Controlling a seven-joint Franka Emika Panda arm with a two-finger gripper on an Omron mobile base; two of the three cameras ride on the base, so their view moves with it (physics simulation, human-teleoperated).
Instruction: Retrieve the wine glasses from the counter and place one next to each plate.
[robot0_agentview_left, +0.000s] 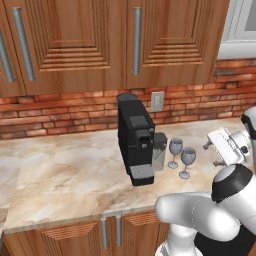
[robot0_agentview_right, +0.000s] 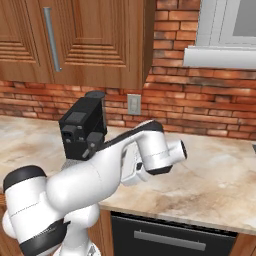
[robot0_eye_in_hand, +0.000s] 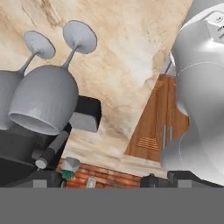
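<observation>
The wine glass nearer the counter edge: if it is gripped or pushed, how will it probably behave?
The nearer wine glass stands on a thin stem and small round foot, so a sideways push would likely tip it. Its smooth rounded bowl may slip in the jaws. The second glass stands close beside it and could be knocked.

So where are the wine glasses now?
Left base view: both wine glasses stand upright on the counter, just right of the coffee machine, with the gripper beside them.

Wine glasses (robot0_agentview_left: 181, 156) opaque, matte grey; counter (robot0_agentview_left: 75, 175) polished marbled stone; cabinets (robot0_agentview_left: 75, 40) wood.
</observation>
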